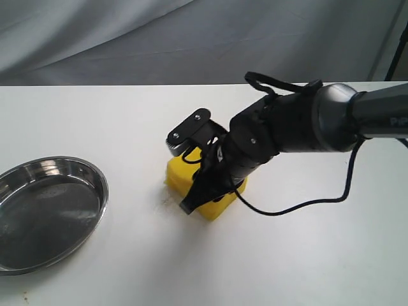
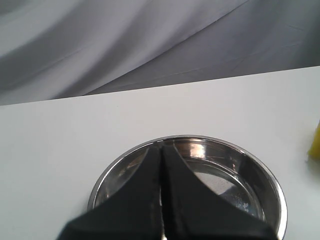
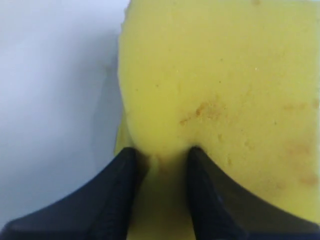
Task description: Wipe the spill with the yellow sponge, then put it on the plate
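Here the sponge (image 1: 215,205) lies flat on the white bench (image 1: 287,268), near the middle and well apart from the plate (image 1: 102,191), which sits toward the left edge. The right pincer (image 1: 199,194) comes down onto the sponge from above at a slant. In the right wrist view its two black fingers (image 3: 120,190) stand part-way apart, and both tips press into the yellow foam (image 3: 225,75) near one edge. A narrow ridge of foam is pinched up between them, so this pincer (image 3: 162,155) is grasping the sponge, which rests on the bench. A few brownish stains (image 3: 205,111) mark the foam just beyond the fingertips. A black cable (image 1: 306,204) loops down from the right arm and back up to it. The left pincer (image 2: 161,150) is clenched, its fingers pressed together with nothing between them, and it is held level, short of the steel plate (image 2: 270,175). A grey cloth (image 1: 127,38) hangs behind the bench.
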{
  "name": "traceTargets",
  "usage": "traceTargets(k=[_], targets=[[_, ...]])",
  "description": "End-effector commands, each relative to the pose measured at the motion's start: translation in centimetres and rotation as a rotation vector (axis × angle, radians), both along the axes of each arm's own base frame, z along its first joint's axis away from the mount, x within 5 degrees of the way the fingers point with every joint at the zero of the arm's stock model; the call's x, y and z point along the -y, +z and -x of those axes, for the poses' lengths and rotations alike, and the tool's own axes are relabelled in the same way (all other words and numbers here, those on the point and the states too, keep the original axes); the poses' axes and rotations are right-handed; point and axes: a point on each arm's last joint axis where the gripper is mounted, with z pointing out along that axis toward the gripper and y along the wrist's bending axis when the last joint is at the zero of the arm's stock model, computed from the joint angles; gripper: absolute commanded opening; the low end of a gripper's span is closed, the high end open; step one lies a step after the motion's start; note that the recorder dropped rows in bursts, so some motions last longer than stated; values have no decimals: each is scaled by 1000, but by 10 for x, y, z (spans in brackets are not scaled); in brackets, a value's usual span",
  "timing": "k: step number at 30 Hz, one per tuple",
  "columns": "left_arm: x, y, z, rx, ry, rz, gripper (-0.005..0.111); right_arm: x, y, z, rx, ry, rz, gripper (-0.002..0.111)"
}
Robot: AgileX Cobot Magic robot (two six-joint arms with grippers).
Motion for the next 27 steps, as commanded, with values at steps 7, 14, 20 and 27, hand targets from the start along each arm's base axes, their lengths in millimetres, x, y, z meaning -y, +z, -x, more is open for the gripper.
traceTargets(k=[7,14,20,27], targets=[[0,0,0,10,1,2,0,30,-6,-20,-16,-75,33,1],[0,0,0,10,1,2,0,4,-6,1,-39,61,25,0],[0,0,0,10,1,2,0,-24,-6,25,-55,149,0,0],[0,0,0,10,1,2,0,-42,-6,44,-69,197,-18,0]])
